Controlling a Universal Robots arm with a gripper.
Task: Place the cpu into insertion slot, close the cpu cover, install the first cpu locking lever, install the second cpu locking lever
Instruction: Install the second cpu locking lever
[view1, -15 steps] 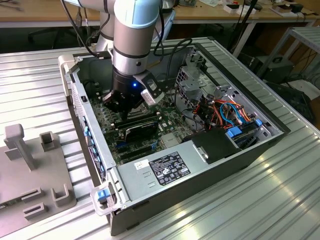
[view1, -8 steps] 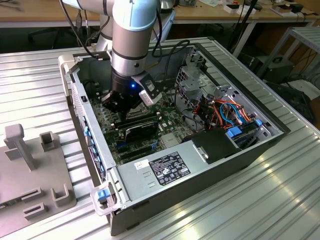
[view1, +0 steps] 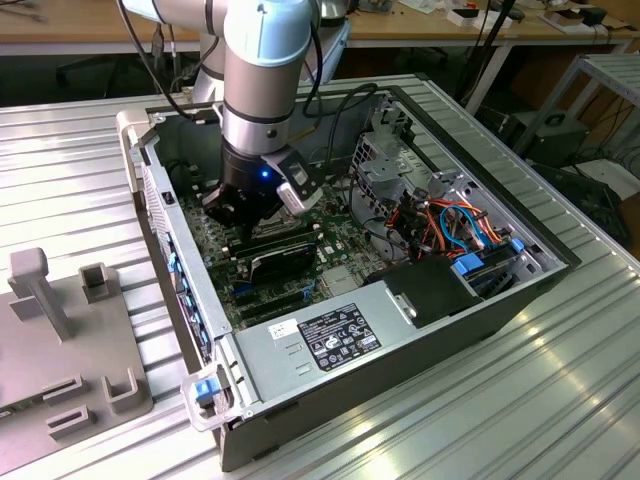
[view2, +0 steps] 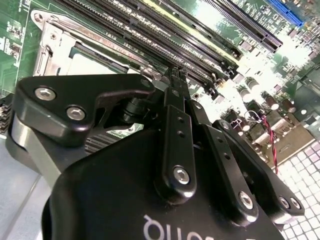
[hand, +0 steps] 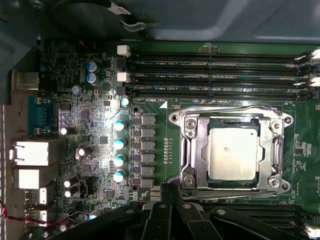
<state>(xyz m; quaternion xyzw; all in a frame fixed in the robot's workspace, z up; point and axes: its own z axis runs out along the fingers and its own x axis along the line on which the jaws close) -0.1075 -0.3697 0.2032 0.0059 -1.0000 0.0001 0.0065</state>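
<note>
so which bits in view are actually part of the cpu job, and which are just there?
Job:
- cpu, seated in the insertion slot
- cpu cover, down around the chip
- gripper, low beside the socket

Just there:
- memory slots
- round capacitors
- rear port blocks
- power supply
- grey fixture plate outside the case

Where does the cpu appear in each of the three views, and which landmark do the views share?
Exterior view: hidden under the arm's gripper.
First wrist view: the cpu sits in the socket, framed by the closed cpu cover.
Second wrist view: a pale corner shows above the gripper.
Shared landmark: the long black memory slots.
</note>
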